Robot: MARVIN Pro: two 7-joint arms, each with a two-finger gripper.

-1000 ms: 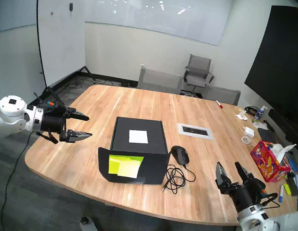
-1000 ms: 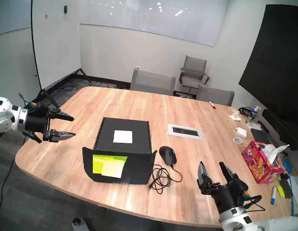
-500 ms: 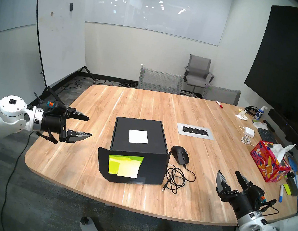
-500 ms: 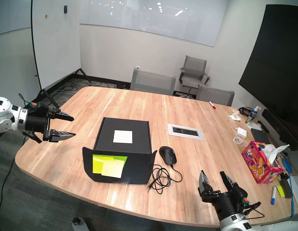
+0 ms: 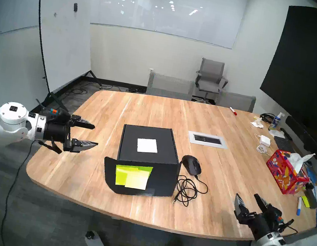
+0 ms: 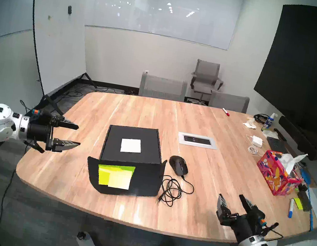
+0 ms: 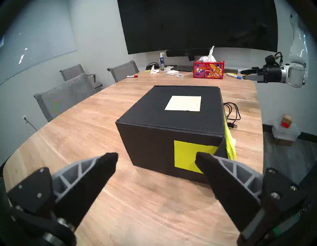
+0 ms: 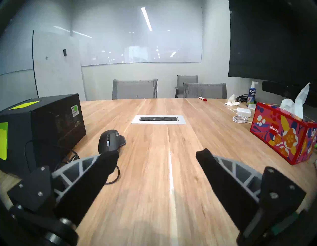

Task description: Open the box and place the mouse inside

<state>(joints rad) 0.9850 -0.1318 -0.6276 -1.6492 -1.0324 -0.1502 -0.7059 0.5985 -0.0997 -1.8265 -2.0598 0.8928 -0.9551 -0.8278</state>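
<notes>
The black box [image 5: 163,175] stands at the table's middle, its top shut and carrying a white label. Its front flap [image 5: 110,170] bears yellow-green sticky notes [image 5: 132,176]. Just right of the box lies the black mouse [image 5: 192,165], its coiled cable [image 5: 187,189] in front of it. My left gripper [image 5: 95,135] hovers open left of the box, pointing at it, and the left wrist view has the box [image 7: 151,142] beyond that left gripper [image 7: 156,155]. My right gripper [image 5: 245,195] is open and empty near the front right edge, well short of the mouse [image 8: 110,140].
A red floral tissue box [image 5: 284,174], a white charger [image 5: 265,140], a keyboard, a spray bottle and markers crowd the table's right side. An outlet plate [image 5: 208,140] is set into the wood behind the mouse. Grey chairs stand along the far edge.
My right gripper has drawn back toward the near right edge of the table, away from the mouse, still open. The left arm, box and mouse have not moved.
</notes>
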